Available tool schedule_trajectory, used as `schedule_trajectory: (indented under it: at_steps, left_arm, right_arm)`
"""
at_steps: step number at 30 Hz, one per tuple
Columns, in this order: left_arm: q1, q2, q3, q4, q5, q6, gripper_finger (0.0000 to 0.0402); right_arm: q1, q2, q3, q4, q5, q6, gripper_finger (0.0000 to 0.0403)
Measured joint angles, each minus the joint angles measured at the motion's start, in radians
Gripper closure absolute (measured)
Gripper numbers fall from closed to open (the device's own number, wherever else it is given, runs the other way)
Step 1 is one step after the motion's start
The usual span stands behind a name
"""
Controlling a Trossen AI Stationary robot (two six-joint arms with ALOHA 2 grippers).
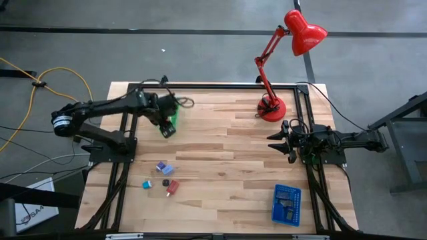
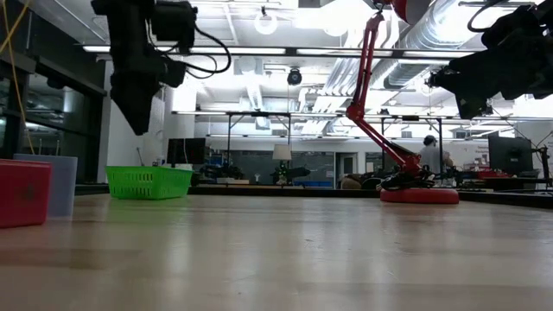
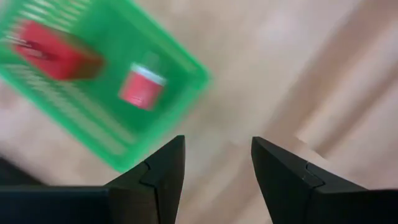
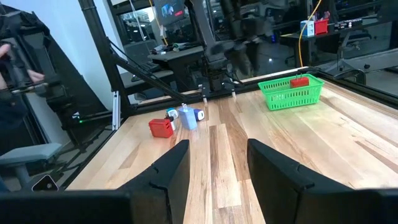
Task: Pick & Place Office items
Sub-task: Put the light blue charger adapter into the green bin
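A light wooden plank table [image 1: 227,173] is seen from above, with a dark robot arm on each side. The left gripper [image 3: 217,163] hangs in the air above the near edge of a green rectangular plastic mesh tray [image 3: 93,93], which sits at the back left part of the table. Its two dark fingers [image 3: 163,177] are spread apart with nothing between them. Inside the green tray lie two office items: a red block [image 3: 53,50] and a smaller red piece with a pale band [image 3: 142,87], lying apart from each other.

The right gripper [image 4: 217,163] rests at the right side of the table, raised off the surface, its fingers likewise spread and empty, pointing across the table toward the left arm.

More office items lie loose on the wood at the front left: a lilac block [image 1: 161,167], a blue block [image 1: 168,171] just beside it, a small teal piece [image 1: 146,183], a small black piece [image 1: 165,183] and a red block [image 1: 173,188], all near one another.

A blue perforated plastic tray [image 1: 287,205] sits at the front right of the table. What it holds is too small to tell. A red desk lamp [image 1: 272,107] with a round base stands at the back right.
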Motion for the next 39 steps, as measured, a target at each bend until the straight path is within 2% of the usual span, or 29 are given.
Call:
schedule_trajectory:
  at_steps: [5,12,20,30,39]
  left_arm:
    - [-0.174,0.000,0.000,-0.008,0.024,-0.133,0.0223]
    - [-0.414,0.004,0.000,-0.014,0.026,-0.395,0.0224]
    - [-0.612,0.036,0.000,-0.009,0.028,-0.613,0.0229]
    - [-0.770,0.085,0.000,0.020,0.044,-0.787,0.0230]
    - [-0.792,0.144,0.000,0.117,0.040,-0.747,0.0230]
  right_arm:
    - [0.000,0.000,0.000,0.000,0.000,0.000,0.0256]
    - [0.000,0.000,0.000,0.000,0.000,0.000,0.0256]
    - [0.000,0.000,0.000,0.001,0.000,0.000,0.0256]
    - [0.000,0.000,0.000,-0.005,-0.001,0.000,0.0256]
    - [0.000,0.000,0.000,-0.006,-0.001,0.000,0.0256]
